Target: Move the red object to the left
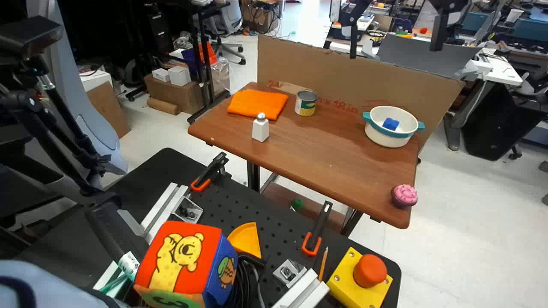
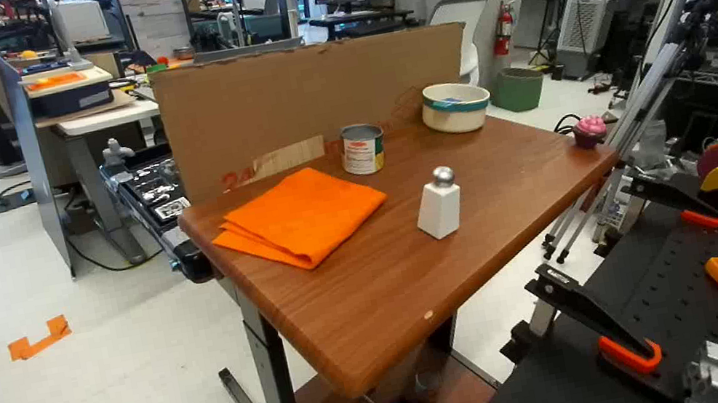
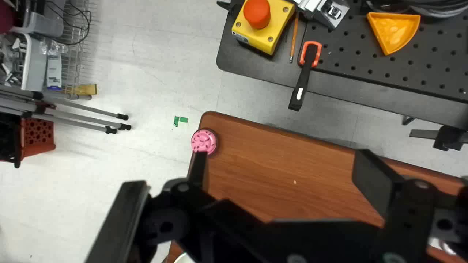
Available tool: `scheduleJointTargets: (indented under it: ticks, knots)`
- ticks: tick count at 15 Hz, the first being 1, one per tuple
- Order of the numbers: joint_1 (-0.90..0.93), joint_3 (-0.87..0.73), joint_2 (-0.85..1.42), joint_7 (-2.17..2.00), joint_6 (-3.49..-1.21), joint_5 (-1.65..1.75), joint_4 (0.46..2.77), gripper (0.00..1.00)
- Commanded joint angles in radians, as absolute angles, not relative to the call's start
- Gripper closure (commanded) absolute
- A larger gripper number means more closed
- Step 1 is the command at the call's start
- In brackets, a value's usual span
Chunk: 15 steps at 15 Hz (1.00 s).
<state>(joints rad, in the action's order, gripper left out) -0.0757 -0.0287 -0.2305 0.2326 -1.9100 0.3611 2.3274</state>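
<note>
The small round cupcake-shaped lump (image 1: pixel 404 196), pink on top and dark maroon below, sits upright at a rounded corner of the brown wooden tabletop (image 1: pixel 317 149), with very little wood between it and the drop. In the wrist view it overlaps the line of the short edge, though I can't tell whether it really juts past. Beyond the long near edge lies a strip of pale floor (image 3: pixel 252 98), and across that stands the black perforated table (image 3: pixel 433 75); a black clamp (image 3: pixel 303 78) with an orange-red end pokes out over the gap. High above the wood hangs the black pincer (image 1: pixel 395 42), released, its two fingers (image 1: pixel 438 34) spread wide. A long stretch of brown wood runs from the lump to the white shaker (image 1: pixel 260 129) with a silver cap. At the lump's own end, by the far corner, stands the round white bowl (image 1: pixel 381 137) with a teal band and teal handles, and a small blue block (image 1: pixel 391 124) lies in it. Farther along, a labelled metal can (image 1: pixel 305 105) stands near the folded orange cloth (image 1: pixel 257 103); what the can holds I can't make out. A brown cardboard panel (image 1: pixel 364 79) rises along the far edge.
</note>
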Motion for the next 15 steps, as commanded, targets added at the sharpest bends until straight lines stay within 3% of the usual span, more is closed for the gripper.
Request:
scheduleJointTargets:
  ticks: [1, 5, 15]
  knots:
    - [-0.064, -0.04, -0.23, 0.231, -1.908, 0.363, 2.325, 0.0]
    - [-0.066, -0.041, -0.219, 0.222, -1.919, 0.364, 2.32, 0.0]
    - [-0.157, -0.203, -0.047, 0.296, -2.289, 0.243, 2.306, 0.0]
